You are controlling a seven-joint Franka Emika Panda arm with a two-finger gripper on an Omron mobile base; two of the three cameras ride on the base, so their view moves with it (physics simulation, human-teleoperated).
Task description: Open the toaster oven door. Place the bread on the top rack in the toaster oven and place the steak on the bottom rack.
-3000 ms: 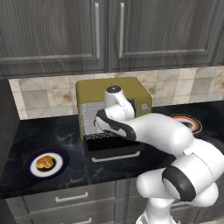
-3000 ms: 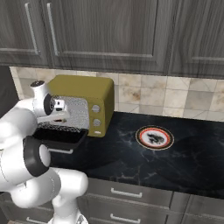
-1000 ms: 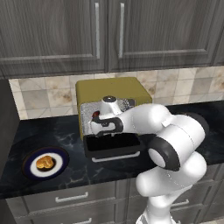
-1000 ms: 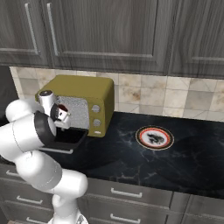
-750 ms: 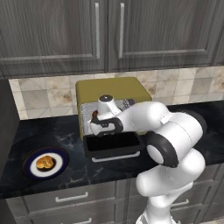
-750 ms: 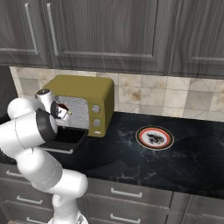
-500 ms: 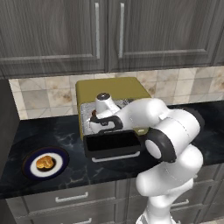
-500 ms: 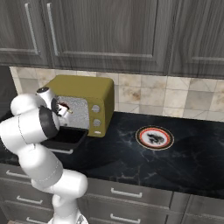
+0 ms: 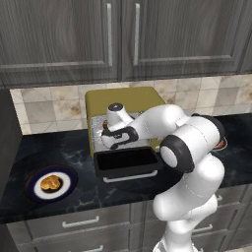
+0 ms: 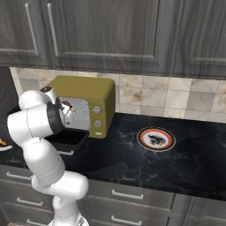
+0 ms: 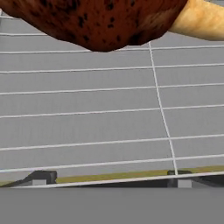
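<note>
In the left base view the toaster oven door (image 9: 127, 162) lies dropped flat over the dark worktop (image 9: 74, 189), the arm's hand reaching into the toaster oven (image 9: 123, 106), while the bread (image 9: 50, 183) sits on a plate (image 9: 29, 189) well apart. The right base view shows another plate (image 10: 156, 139) with a dark printed design near the worktop's middle. In the hand view a wire rack (image 11: 131, 113) spans the cavity with a mottled brown lump (image 11: 100, 19) above; whether the jaws are open cannot be told.

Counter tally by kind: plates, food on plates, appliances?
Plates: 2, a dark blue round plate and a red-rimmed white round plate
Food pieces: 1, a golden-brown bread roll
Appliances: 1, an olive-yellow boxy toaster oven
Total: 4
</note>
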